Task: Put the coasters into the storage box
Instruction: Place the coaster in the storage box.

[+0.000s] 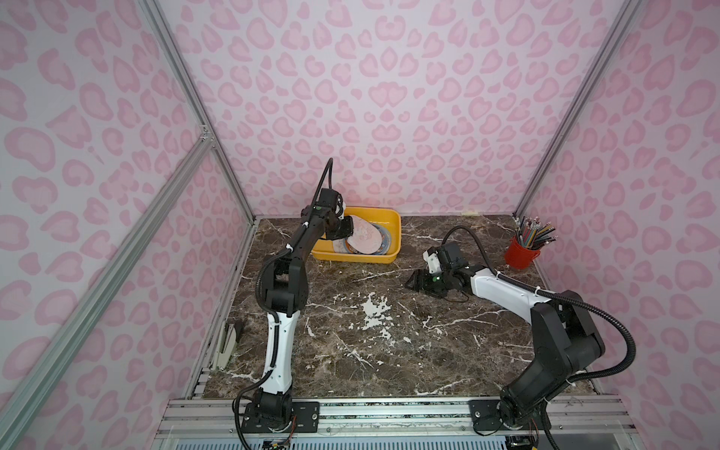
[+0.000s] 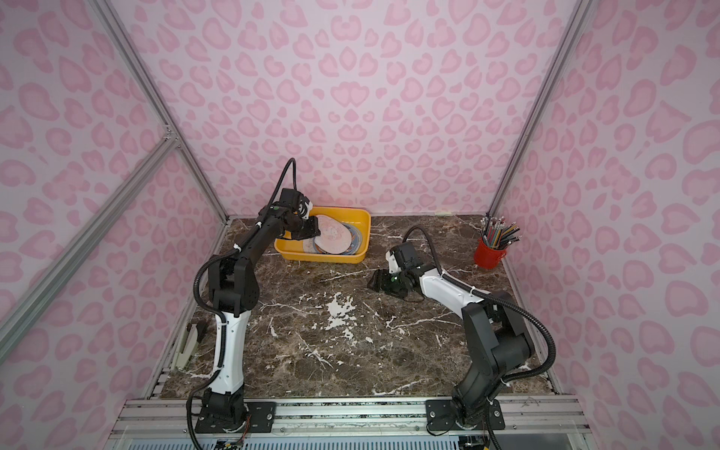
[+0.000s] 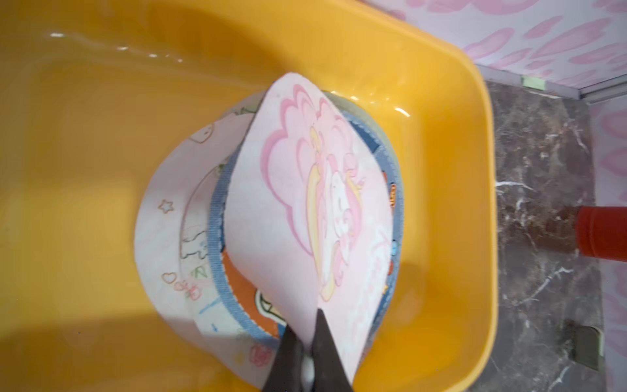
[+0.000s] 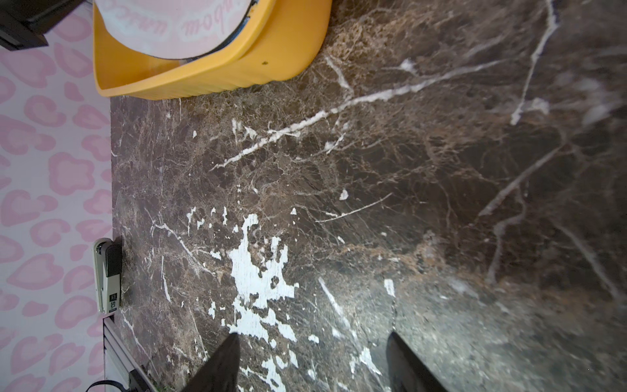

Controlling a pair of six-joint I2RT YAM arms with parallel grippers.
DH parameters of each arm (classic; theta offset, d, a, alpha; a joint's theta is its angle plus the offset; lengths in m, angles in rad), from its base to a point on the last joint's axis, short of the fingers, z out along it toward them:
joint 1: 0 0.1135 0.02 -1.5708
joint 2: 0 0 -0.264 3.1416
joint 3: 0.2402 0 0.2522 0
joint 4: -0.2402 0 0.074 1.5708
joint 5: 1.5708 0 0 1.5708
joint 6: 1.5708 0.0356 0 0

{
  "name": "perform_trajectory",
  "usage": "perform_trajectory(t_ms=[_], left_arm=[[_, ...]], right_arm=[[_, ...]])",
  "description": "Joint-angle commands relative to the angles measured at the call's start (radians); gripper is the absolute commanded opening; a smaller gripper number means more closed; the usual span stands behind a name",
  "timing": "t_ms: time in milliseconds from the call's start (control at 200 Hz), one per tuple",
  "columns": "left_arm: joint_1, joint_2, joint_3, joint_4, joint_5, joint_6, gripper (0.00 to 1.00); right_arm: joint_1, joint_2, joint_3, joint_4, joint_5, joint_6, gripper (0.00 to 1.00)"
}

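a: item one, storage box (image 1: 350,258)?
b: yellow tray at the far edge of the desk (image 1: 389,350), left of its middle, long side along that edge.
a: contents?
b: pile of coasters (image 1: 383,244) lying flat. a blue-rimmed coaster (image 3: 217,217) sits on a pale starred coaster (image 3: 159,217); more lie beneath, count unclear.
a: item in hand?
b: pink coaster (image 3: 305,203), tilted above the pile, held rim toward the box's left end, free rim reaching over the pile. left gripper (image 3: 304,319) narrow, fingers (image 3: 288,356) either side of that rim; reads as a pinch.
a: right gripper (image 4: 314,336)?
b: wide, nothing between its fingers, low over the desk, well apart from the box.
a: what decides the next move?
b: the pile lies straight under the tilted disc, so by my judgement letting go should lay it on top. the left arm is nearer. risk: it lands propped against the box wall.
a: outstanding stock?
b: no other coaster shows outside the box. red pencil cup (image 1: 522,253) at the far right corner, not of this lot.
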Motion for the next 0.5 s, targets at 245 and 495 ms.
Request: perform_trajectory(t_ms=[245,495], left_arm=[[0.012,-0.201,-0.261,0.146,-0.070,0.007,0.79],[0.011,-0.491,-0.640,0.296,-0.104,0.029,0.99]], right_arm=[[-0.011,-0.051,-0.009,-0.012,0.043,-0.046,0.75],[-0.066,-0.096,0.005,-0.015,0.139,-0.166,0.92]])
